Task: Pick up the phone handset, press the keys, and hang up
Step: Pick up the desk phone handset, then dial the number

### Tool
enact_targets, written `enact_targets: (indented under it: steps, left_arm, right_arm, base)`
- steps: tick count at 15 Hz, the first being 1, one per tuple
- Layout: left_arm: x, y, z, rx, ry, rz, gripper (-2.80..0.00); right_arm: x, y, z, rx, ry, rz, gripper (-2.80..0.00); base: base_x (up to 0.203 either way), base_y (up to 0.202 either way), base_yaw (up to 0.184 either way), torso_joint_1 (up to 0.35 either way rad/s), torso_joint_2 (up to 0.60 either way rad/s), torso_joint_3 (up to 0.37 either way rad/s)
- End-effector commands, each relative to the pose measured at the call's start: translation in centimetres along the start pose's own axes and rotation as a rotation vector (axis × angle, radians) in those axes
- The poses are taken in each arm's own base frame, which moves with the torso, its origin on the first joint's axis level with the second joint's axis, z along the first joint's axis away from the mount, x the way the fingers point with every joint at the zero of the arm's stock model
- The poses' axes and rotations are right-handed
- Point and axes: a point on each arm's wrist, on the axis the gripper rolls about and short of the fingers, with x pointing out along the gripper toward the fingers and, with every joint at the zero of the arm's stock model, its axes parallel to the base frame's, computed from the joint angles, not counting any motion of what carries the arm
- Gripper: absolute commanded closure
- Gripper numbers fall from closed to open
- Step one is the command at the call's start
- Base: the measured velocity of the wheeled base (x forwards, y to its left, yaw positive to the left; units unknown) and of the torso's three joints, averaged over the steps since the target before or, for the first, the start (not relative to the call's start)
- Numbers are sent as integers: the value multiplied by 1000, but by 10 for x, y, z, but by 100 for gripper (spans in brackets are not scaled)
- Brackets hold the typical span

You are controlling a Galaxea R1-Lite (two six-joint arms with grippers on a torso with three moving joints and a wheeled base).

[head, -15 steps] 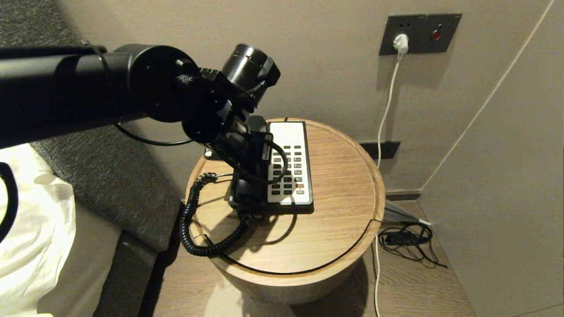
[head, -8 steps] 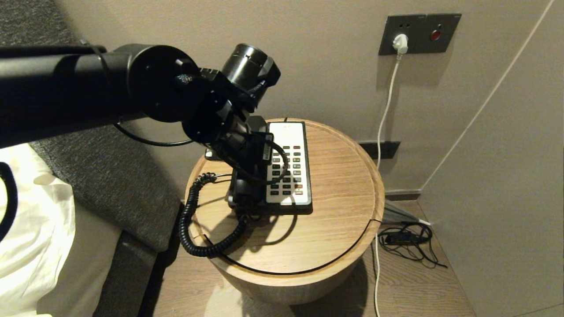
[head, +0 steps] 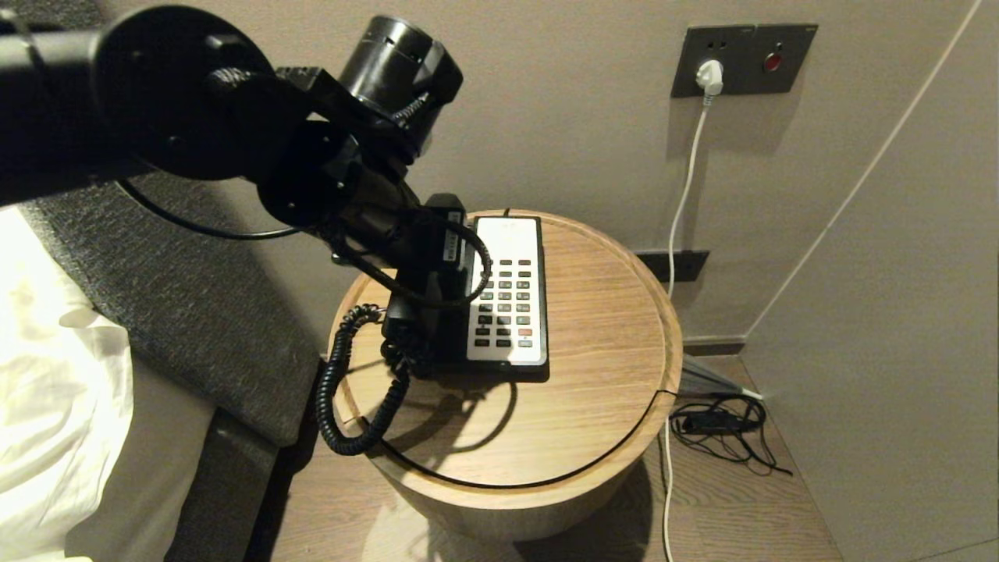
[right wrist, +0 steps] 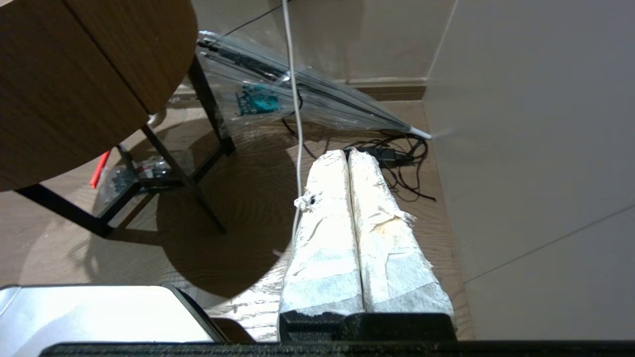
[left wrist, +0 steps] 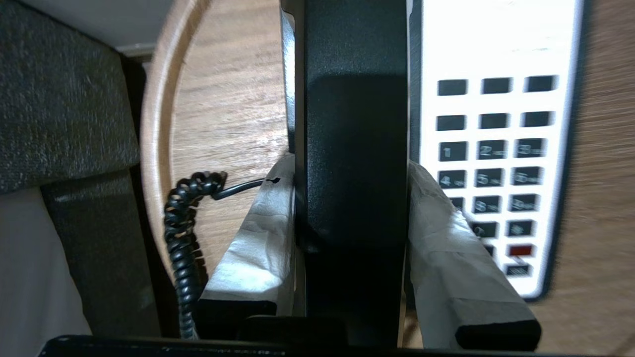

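Handset (left wrist: 354, 163) higher in left fingers (left wrist: 260, 233)

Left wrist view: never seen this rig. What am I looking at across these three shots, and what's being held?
It is a two-armed robot, filmed by a head camera and one camera behind each claw. In the head view the left arm reaches over a round wooden table carrying a phone base with a coiled cord. The left wrist view looks along the left claw: its taped fingers are closed on either side of the black handset, beside the keypad. The right claw is shut and empty, low beside the table, over floor cables.
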Motion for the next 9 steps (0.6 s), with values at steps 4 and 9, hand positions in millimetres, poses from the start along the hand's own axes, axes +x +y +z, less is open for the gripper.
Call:
enact_targets:
  steps: [4,9]
  left_arm:
    - [-86,33,3,-46,-119,-61,0]
    - [-170,91,-45,-62,-187,-94,0]
  right_arm:
    - [0,0,0,-1,1,-2,0]
    - [-8,-1,23,59,-62,-5,0]
  base:
    - [0,0,0,0,0,0]
    - [0,0,0,0,0,0]
